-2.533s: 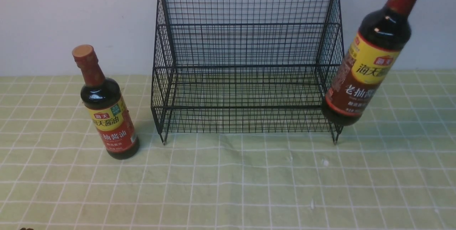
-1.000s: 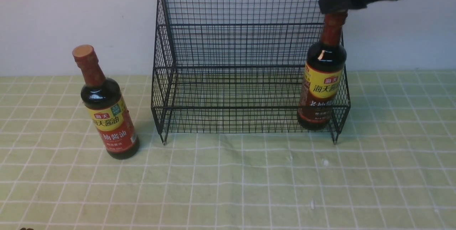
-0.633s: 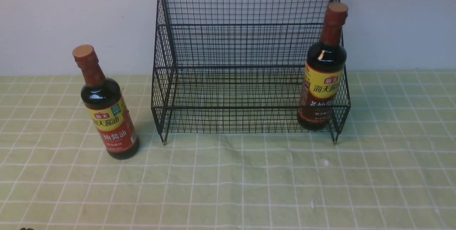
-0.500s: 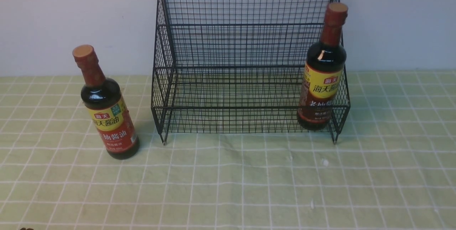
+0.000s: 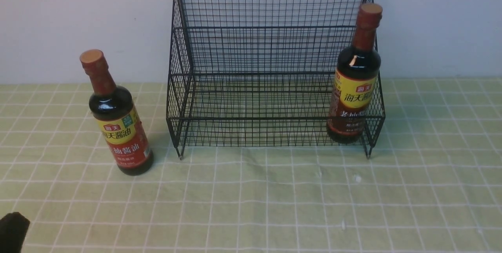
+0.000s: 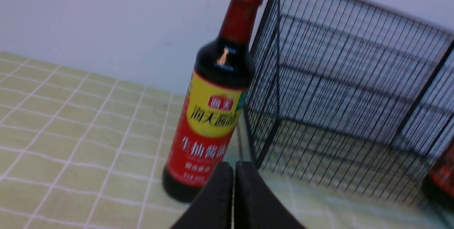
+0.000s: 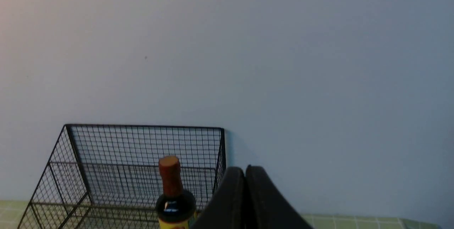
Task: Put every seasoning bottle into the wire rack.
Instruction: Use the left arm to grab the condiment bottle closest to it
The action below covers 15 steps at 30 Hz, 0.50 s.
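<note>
Left jaws: pressed flat together, no gap between them, nothing held; left gripper [image 6: 234, 168] low over the checked cloth [image 5: 251, 206], showing in the front view only as a dark tip at the near left corner.
Right jaws: closed on nothing as well; right gripper [image 7: 244, 170] held high and facing the wall [image 7: 283, 62], out of the front view altogether.
Bottle not yet placed: bottle on the cloth [image 5: 117, 127], upright, near the left side of the wire rack [image 5: 270, 49] but apart from it.
Bottle already placed: racked bottle [image 5: 355, 88], upright in the lower tier at the right end, close by the right side mesh; touching or not, cannot tell.
Bearing from the left jaws: dead ahead in the wrist view, label toward the camera; in the front view, well apart, farther forward and toward the rack.
Long axis: vertical, cap up; the slant in the wrist view probably only the camera's own tilt.
Nearer arm: the left, by a wide margin, judging from the pictures; the right up above the rack's far end.
Step in hand: likely the approach to the second bottle, half the task done.
Needed next: jaws opened before closing in, a level approach to neck or body, then a carry to the right, over the rack's low front rail and into the free lower tier.
Risk: shut tips nudging a tall, narrow bottle off balance; neck catching on the side mesh.
</note>
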Each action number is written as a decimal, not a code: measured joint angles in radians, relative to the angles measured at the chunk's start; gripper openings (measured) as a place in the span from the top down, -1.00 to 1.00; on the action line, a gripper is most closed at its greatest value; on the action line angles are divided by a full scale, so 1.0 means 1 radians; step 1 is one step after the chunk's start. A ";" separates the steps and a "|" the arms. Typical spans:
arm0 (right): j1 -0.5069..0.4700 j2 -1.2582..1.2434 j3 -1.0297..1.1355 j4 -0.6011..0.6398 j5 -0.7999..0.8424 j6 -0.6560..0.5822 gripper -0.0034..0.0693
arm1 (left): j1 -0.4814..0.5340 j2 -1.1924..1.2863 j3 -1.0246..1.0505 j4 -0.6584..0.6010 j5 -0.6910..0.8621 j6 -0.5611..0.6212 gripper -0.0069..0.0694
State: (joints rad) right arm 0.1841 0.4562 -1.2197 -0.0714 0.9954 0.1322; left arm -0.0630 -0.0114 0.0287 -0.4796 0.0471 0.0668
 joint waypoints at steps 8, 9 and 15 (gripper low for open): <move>0.000 -0.390 0.624 0.071 -0.416 0.034 0.94 | 0.000 0.010 -0.081 -0.091 -0.125 0.021 0.84; 0.000 -0.416 0.662 0.071 -0.459 0.034 0.94 | 0.000 0.033 -0.129 -0.078 -0.072 0.040 0.84; 0.000 -0.470 0.776 0.071 -0.613 0.034 0.94 | 0.000 0.446 -0.518 0.021 0.445 0.107 0.84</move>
State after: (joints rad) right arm 0.1841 -0.0133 -0.4435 0.0000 0.3820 0.1662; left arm -0.0630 0.4349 -0.4895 -0.4590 0.4917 0.1737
